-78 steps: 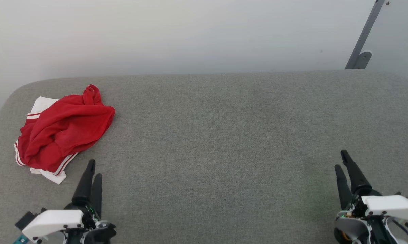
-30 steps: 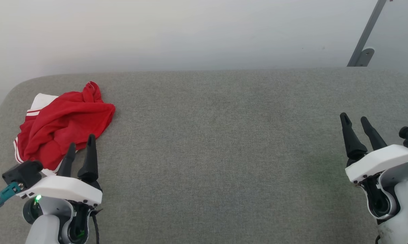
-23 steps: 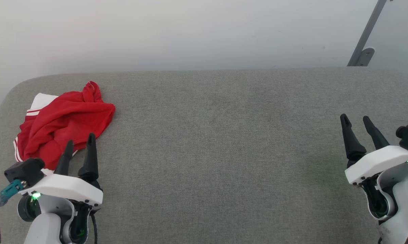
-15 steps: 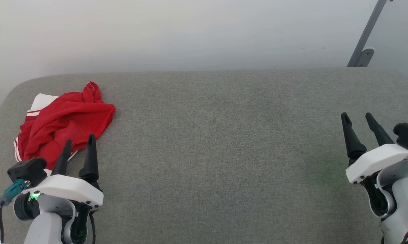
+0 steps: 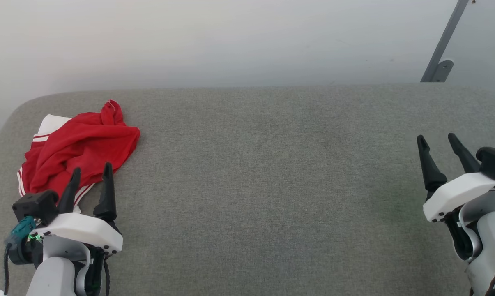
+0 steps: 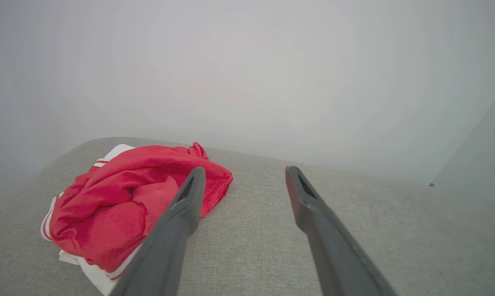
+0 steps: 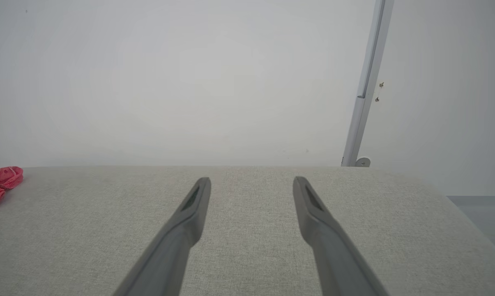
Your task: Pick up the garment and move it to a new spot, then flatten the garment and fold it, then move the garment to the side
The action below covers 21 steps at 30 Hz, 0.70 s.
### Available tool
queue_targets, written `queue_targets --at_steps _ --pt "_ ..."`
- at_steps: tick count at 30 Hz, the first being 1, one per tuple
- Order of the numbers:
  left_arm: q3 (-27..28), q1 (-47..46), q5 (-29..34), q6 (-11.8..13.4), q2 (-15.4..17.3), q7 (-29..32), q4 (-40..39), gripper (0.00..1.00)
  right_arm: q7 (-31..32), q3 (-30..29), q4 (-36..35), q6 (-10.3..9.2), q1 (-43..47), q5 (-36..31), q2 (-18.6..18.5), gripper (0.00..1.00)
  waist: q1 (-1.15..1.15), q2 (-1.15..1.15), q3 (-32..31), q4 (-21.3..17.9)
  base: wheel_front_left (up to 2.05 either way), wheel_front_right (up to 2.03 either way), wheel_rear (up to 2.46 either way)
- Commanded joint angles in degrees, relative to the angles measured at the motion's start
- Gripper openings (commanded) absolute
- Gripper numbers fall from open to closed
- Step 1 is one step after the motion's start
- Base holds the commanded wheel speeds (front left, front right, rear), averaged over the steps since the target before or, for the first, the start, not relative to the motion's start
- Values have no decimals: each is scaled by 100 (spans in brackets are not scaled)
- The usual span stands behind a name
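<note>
Left gripper (image 5: 91, 167), jaws wide and empty, hovers at six o'clock of the crumpled garment (image 5: 81, 148); right gripper (image 5: 436, 137) gapes empty, well apart.

garment (image 5: 77, 152): lay on the table (image 5: 263, 185), toward its far left corner.
left gripper (image 5: 91, 168): sat just before the garment's near edge, over the table's near left.
right gripper (image 5: 436, 137): stood over the table's right side, well apart from the garment.
post (image 5: 440, 53): rose behind the table's far right corner, against the wall (image 5: 214, 41).
</note>
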Motion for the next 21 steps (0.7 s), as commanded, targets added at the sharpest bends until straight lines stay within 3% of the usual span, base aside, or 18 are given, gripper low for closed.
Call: queue_targets --at_steps 1,21 --pt "17 -133 192 -32 29 -69 1 100 -74 11 2 0 -155 -148 -58 100 0 0 -7 6 0 0 0" --pt "69 -275 833 -127 21 -302 233 100 -305 -118 146 -1 -236 -399 -184 100 0 0 -13 61 0 0 0"
